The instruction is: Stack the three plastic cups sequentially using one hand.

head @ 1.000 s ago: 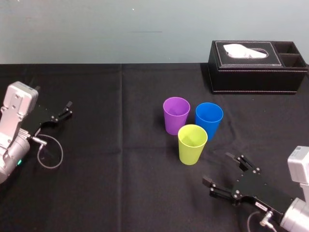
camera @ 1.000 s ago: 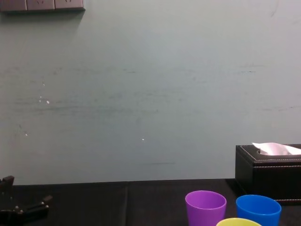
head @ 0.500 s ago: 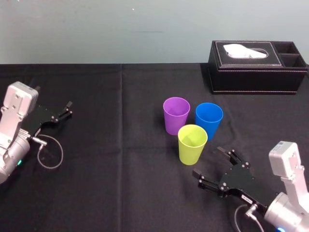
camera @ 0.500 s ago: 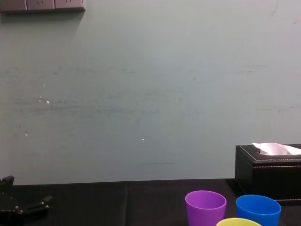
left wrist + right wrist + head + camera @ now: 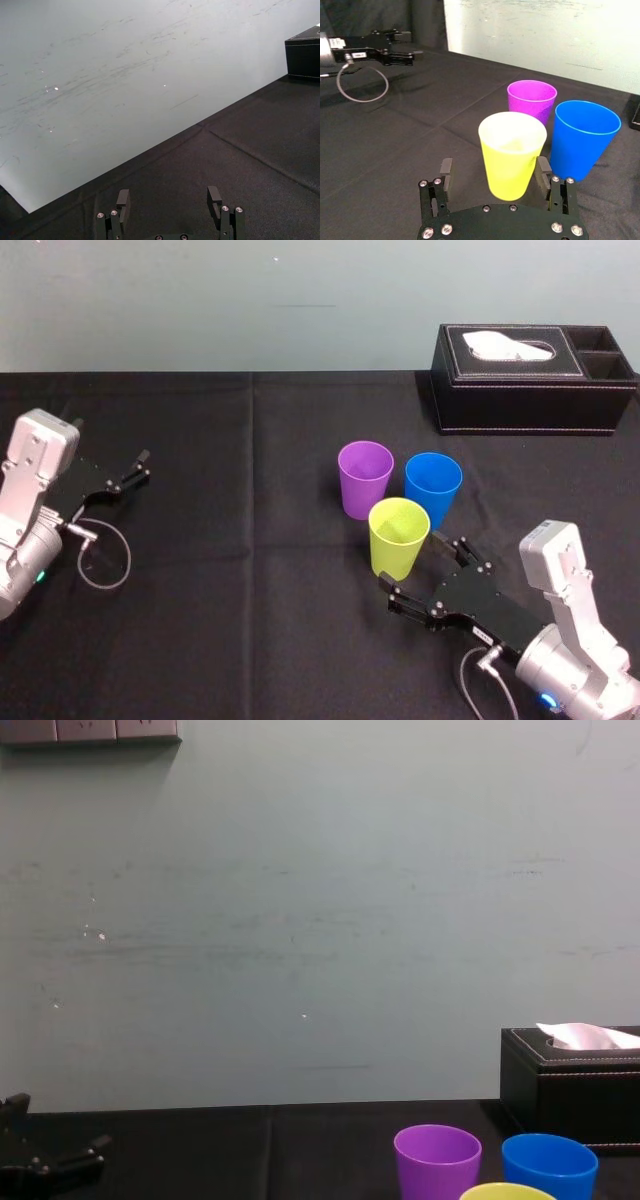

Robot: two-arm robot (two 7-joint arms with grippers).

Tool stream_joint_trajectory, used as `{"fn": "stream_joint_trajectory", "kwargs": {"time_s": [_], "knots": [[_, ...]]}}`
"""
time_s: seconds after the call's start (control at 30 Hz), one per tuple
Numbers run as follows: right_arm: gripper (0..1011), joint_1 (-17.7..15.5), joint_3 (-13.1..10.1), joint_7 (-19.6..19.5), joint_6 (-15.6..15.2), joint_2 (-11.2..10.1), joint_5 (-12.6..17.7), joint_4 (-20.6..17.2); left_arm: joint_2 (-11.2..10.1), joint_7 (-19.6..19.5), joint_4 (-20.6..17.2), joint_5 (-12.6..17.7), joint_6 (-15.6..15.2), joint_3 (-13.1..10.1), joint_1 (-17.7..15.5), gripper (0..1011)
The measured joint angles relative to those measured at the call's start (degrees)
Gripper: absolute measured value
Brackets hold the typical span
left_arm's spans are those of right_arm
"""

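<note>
Released, the right pincer (image 5: 413, 565) flanks the upright yellow-green plastic tumbler (image 5: 398, 537) on the black table (image 5: 250, 590) — the purple plastic tumbler (image 5: 364, 478) and blue plastic tumbler (image 5: 432, 485) stand just behind. The left pincer (image 5: 135, 468) rests released, far left.

The head camera looks forward and steeply down, seeing the yellow-green cup (image 5: 399, 537) from above. The chest camera sits low and faces level across the table (image 5: 250, 630): the cup's rim shows at its lower edge. The right wrist camera looks along the right gripper (image 5: 494, 171), close upon the cup. The left wrist camera, well left of the cup, faces the wall (image 5: 125, 75), sharing the tissue box (image 5: 303, 56) behind the cup with head and chest views.
</note>
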State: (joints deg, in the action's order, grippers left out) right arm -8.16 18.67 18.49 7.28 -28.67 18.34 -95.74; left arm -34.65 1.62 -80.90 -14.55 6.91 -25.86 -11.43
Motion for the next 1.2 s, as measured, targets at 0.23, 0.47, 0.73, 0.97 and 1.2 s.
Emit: {"fn": "stream_joint_trajectory", "kwargs": {"time_s": [0.23, 0.47, 0.73, 0.97, 1.2], "knots": [[1000, 0.5, -0.4, -1.3, 0.1, 2.0, -1.7, 0.9, 0.0, 0.0, 0.0, 0.0, 0.0, 0.0, 0.0, 1011], [1000, 0.8, -1.0, -1.8, -0.6, 3.9, -2.8, 2.0, 0.0, 0.0, 0.0, 0.0, 0.0, 0.0, 0.0, 1011], [1000, 1.5, -1.4, -1.6, -1.1, 5.5, -3.9, 3.0, 0.0, 0.0, 0.0, 0.0, 0.0, 0.0, 0.0, 1011], [1000, 2.3, -1.8, -1.2, -1.1, 7.1, -5.3, 3.9, 0.0, 0.0, 0.0, 0.0, 0.0, 0.0, 0.0, 1011], [1000, 3.0, -2.0, -1.2, -1.4, 8.8, -6.6, 4.7, 0.0, 0.0, 0.0, 0.0, 0.0, 0.0, 0.0, 1011]]}}
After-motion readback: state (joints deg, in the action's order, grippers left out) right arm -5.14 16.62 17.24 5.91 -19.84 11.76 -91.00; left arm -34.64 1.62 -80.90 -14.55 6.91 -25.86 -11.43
